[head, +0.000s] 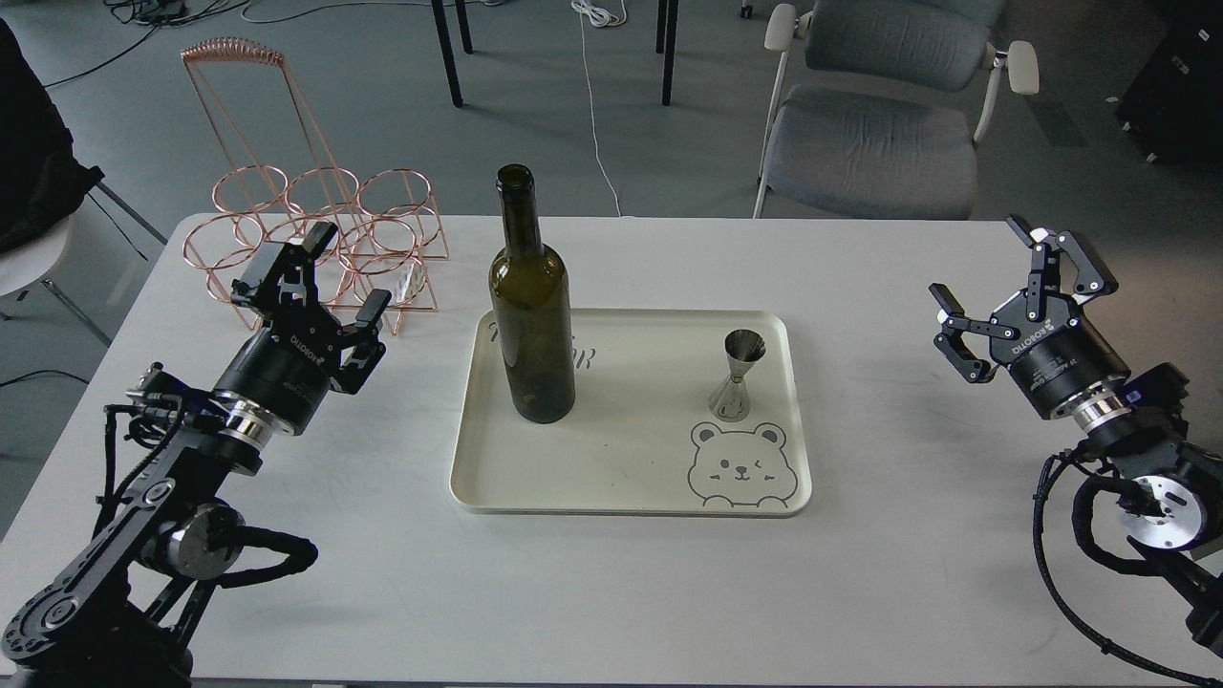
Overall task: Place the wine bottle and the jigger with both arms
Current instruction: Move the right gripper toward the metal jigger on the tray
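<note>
You had bare desk between each tool and the tray. Your left tool was spread wide, holding nothing, with the copper wire rack close behind it. Your right tool was equally wide and empty. The wine bottle stood upright, neck up, on the tray's side nearer the left tool. The jigger stood upright toward the right tool.
</note>
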